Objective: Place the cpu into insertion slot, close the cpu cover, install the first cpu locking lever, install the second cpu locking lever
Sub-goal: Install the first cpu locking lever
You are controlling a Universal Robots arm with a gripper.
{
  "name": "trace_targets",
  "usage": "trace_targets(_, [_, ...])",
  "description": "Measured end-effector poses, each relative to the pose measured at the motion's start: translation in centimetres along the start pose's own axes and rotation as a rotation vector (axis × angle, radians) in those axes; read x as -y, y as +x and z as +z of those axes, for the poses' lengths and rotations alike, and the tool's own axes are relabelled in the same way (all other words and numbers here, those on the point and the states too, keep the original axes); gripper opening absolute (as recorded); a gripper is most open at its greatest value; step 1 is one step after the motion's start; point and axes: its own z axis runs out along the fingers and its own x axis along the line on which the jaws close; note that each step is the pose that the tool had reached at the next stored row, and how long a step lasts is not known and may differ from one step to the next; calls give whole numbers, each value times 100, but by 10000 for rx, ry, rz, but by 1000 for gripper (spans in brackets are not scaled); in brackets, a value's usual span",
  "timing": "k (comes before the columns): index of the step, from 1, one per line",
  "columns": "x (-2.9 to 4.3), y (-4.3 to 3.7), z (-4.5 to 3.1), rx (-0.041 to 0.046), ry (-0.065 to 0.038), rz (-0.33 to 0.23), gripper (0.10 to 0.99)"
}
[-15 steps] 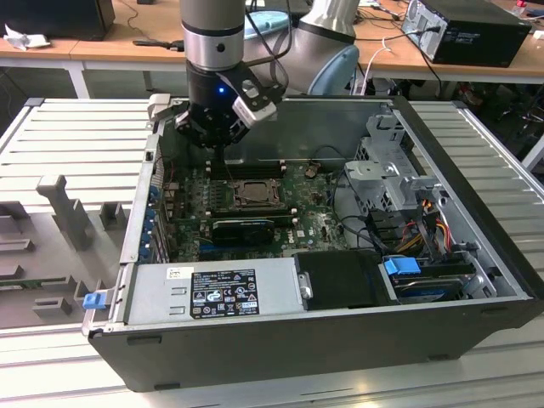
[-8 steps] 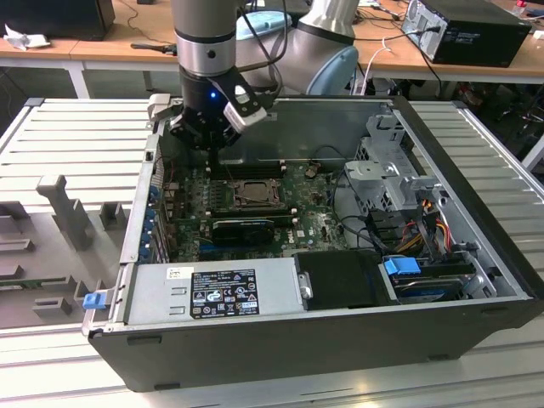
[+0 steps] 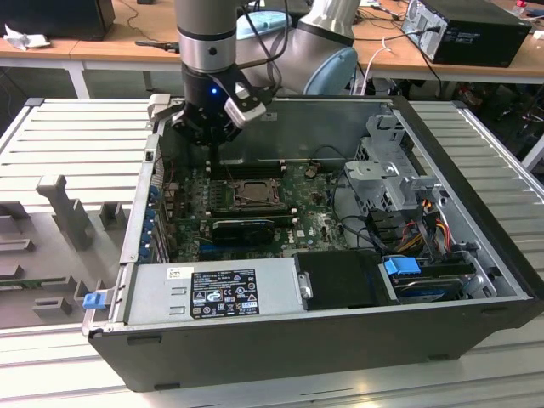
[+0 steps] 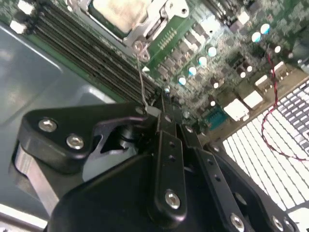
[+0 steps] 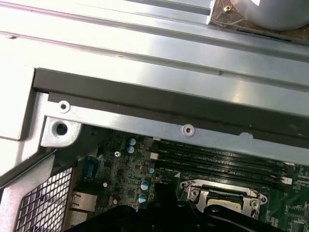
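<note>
The cpu (image 4: 119,12) is seen in the second wrist view as a flat chip with a pale silver-grey top, seated in the insertion slot (image 3: 252,195) on the green motherboard (image 3: 319,223). The cpu cover (image 5: 223,194) is shown lying closed over it as a dull silver frame. From the cover's corner a thin wire locking lever (image 4: 142,77) is seen running to the claw (image 4: 161,104), whose black fingers are drawn close together at the lever's end; a firm grip on the wire cannot be confirmed.

The motherboard is held inside an open black computer case (image 3: 255,357), which is set on a ribbed grey desk (image 3: 76,144). Beside the slot, long black memory slots (image 5: 217,159) are visible. Within the case, nearer the exterior camera than the slot, a grey power supply (image 3: 212,293) is mounted, bearing a black label with white print too small to be read.
</note>
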Motion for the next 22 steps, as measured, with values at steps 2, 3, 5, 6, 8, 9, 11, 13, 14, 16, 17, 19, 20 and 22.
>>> trace_targets(2, [1, -7, 0, 1, -1, 3, 106])
trace_targets(3, [1, -11, 1, 1, -1, 3, 106])
trace_targets(5, [5, -34, 1, 2, -1, 3, 106])
trace_targets(6, [10, -60, 1, 1, -1, 3, 106])
trace_targets(8, [16, -92, 1, 2, -1, 4, 106])
trace_targets(9, [19, -110, 1, 2, -1, 4, 106])
trace_targets(11, [24, -140, 2, 2, -2, 3, 106])
trace_targets(13, [30, -170, 2, 2, -1, 3, 106])
trace_targets(14, [34, -195, 3, 2, -1, 3, 106])
trace_targets(16, [39, -220, 3, -1, 6, 3, 106])
trace_targets(17, [41, -230, 3, -1, 12, 3, 106])
trace_targets(19, [47, -266, 4, -4, 30, 4, 106])
trace_targets(20, [49, -278, 4, -5, 37, 4, 106])
trace_targets(22, [54, -303, 5, -7, 48, 4, 106])
